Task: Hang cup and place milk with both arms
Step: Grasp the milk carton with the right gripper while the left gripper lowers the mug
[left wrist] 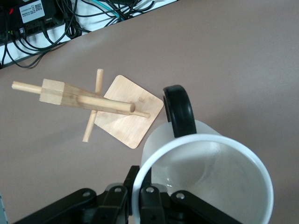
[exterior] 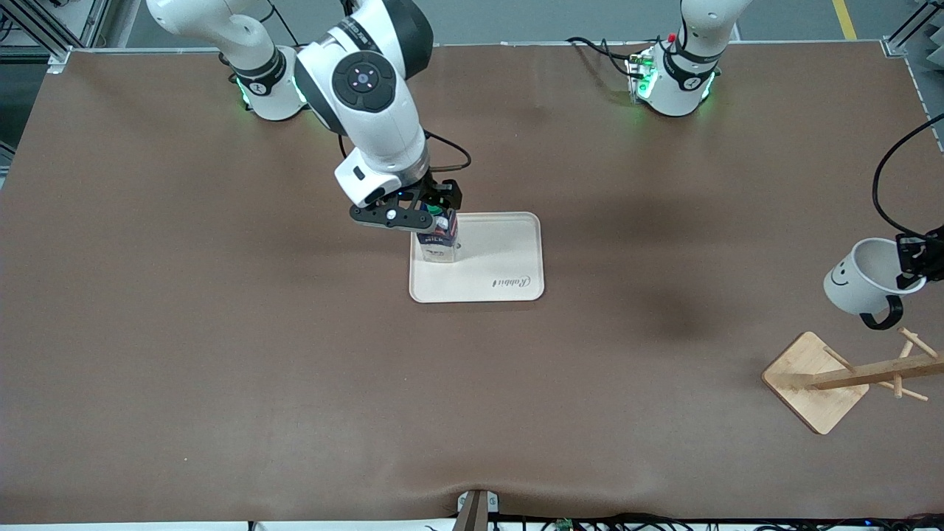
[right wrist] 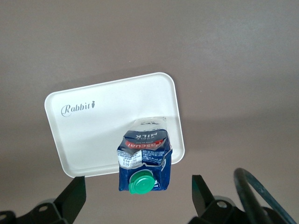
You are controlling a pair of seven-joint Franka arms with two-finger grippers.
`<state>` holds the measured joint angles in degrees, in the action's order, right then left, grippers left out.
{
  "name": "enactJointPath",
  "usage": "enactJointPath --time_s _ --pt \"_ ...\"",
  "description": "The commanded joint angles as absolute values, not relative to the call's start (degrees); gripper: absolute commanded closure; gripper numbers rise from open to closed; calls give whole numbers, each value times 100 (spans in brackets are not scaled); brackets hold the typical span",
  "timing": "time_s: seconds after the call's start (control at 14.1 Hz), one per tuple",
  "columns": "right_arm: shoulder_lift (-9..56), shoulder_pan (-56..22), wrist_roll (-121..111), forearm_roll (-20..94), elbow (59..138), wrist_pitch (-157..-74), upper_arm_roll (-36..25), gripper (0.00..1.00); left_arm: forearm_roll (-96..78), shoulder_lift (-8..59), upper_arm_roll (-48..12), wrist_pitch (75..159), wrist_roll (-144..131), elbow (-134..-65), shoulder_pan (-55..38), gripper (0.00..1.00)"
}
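Observation:
The milk [exterior: 436,240] stands upright on the white tray [exterior: 501,273], at the tray's corner toward the right arm's base. My right gripper [exterior: 435,218] hangs just over the carton, open. In the right wrist view the milk [right wrist: 145,158] and its green cap sit between the wide-apart fingers [right wrist: 74,198], untouched. At the left arm's end of the table my left gripper [exterior: 914,259] is shut on the rim of the white cup [exterior: 861,284], which hangs tilted above the wooden rack [exterior: 848,376]. In the left wrist view the cup [left wrist: 210,182] shows its black handle toward the rack [left wrist: 88,100].
The rack's square base [exterior: 811,383] rests close to the edge of the brown table cover [exterior: 221,354] at the left arm's end. A black cable [exterior: 885,184] loops above the left gripper. Cables and a box [left wrist: 32,11] lie past the table edge.

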<state>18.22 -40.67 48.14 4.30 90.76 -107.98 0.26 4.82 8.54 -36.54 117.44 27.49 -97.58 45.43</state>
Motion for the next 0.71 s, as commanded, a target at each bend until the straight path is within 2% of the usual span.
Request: enactJointPath --time_s 0.0,0.64 --pt "1907 -4253 5026 159 9114 -10810 -44 0 369 1142 -3700 11672 3023 -9431 4632 100" --pt "2013 -4544 5282 -158 9685 -11390 -44 0 387 1898 -3700 11733 3410 -8982 4808 100"
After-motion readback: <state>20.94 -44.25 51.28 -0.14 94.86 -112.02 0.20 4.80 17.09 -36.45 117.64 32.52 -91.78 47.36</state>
